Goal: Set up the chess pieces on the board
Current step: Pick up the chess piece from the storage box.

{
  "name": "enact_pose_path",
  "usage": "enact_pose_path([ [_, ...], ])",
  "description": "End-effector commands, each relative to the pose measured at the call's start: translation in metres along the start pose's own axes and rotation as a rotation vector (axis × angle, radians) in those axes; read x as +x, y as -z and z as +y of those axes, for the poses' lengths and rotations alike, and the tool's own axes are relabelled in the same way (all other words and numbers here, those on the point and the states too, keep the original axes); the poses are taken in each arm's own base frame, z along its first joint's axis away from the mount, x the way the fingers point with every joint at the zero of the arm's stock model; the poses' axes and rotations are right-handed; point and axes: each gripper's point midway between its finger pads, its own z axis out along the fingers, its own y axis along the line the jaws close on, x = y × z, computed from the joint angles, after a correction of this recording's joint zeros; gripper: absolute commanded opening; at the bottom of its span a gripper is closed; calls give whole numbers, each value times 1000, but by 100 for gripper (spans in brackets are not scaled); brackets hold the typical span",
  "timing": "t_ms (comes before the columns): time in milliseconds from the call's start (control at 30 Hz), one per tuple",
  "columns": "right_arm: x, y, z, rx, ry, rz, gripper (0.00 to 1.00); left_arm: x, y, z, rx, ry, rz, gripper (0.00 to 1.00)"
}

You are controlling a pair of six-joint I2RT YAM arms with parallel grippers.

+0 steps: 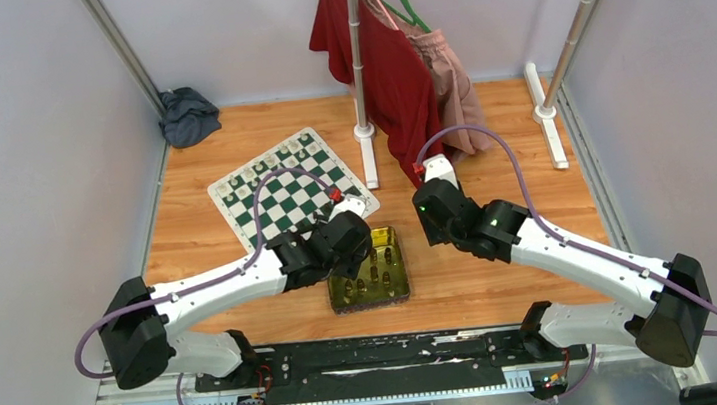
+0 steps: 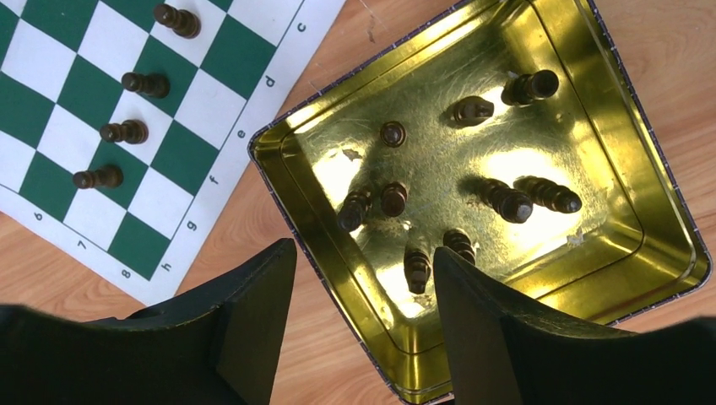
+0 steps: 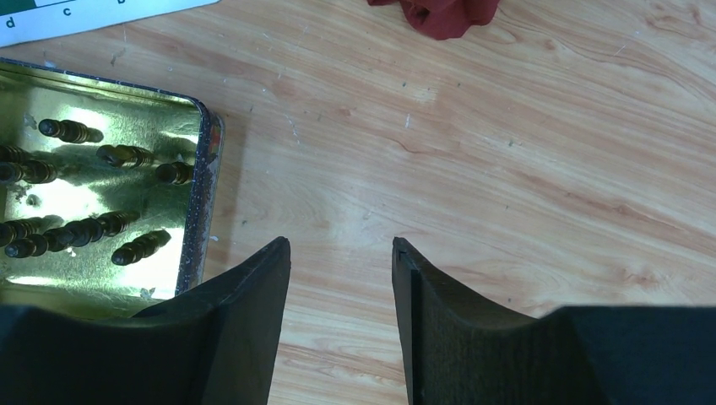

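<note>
**Dark chessmen in the tin, both grippers empty**

We see the board [image 1: 279, 206] lying flat on the wooden table [image 3: 507, 169], turned at an angle, left of centre and beyond the arms. It is a thin mat of dark green and white squares. Its white border carries small letters along one side and numbers along another. Just beside its near corner sits a square tin [image 2: 642, 169], shiny gold inside, with a narrow strip of wood between it and the mat.

The chess pieces [image 2: 507, 201] are tiny turned figures, far smaller than a gripper finger. We count nine dark brown ones scattered across the floor of the tin. Four more dark ones stand in a line on the board, close to its lettered side. From above, small pale pieces [image 1: 270, 161] line the board's far edge, too small for us to count.

The left gripper [image 2: 363, 253] hovers over the left side of the tin. Its jaws are apart and grasp nothing, and two dark pieces sit below, near the right-hand finger. The right gripper [image 3: 339, 245] hangs over bare wood to the right of the tin, its jaws spread and empty.
</note>
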Motion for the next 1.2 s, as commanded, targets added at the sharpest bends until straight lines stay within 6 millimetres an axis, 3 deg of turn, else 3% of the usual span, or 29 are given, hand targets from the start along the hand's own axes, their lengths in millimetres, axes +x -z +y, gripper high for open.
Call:
enact_pose_path([
  [0,2,-1,-9,33,-28,-11,52,15,-4,1,-25,-10,38,66],
  [200,5,-2,-8,27,-37,-12,50,21,-9,1,-44,-15,65,62],
  [600,5,-2,-10,37,-28,-21,45,15,-23,-4,-85,-53,90,60],
  [1167,2,-4,-14,45,-21,-28,39,13,-28,-3,-111,-64,95,52],
])
